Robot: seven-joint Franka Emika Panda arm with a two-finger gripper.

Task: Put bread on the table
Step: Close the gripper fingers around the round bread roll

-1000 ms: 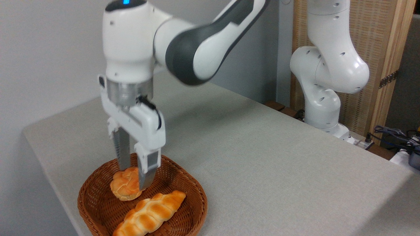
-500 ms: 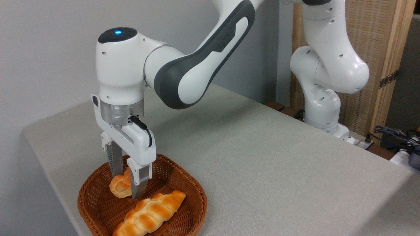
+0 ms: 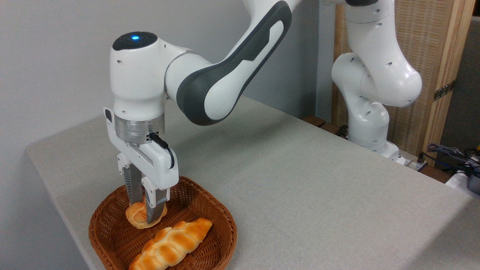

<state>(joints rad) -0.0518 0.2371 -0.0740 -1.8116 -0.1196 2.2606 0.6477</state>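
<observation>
Bread (image 3: 139, 217), a small knotted bun with a glazed golden top, sits between the two closing fingers of my gripper (image 3: 145, 213) inside the wicker basket (image 3: 210, 210), which rests at the near left corner of the table (image 3: 300, 180). The fingers come straight down from above and are closing in on opposite sides of the bun, one behind it and one in front, so the grip falls across its narrow middle rather than its broad top; from this view they are still closing on it, with the bun showing to either side.

A long braided loaf (image 3: 170, 243) lies just beside it toward the basket's near rim, close to the front finger but apart from it. I judge the vertical approach keeps the fingers clear of that loaf and of the basket's raised wall.

The grasp is still being made and the lift out not yet done. The cloth to the right of the basket, toward the middle of the table, offers wide bare room for the set-down.
</observation>
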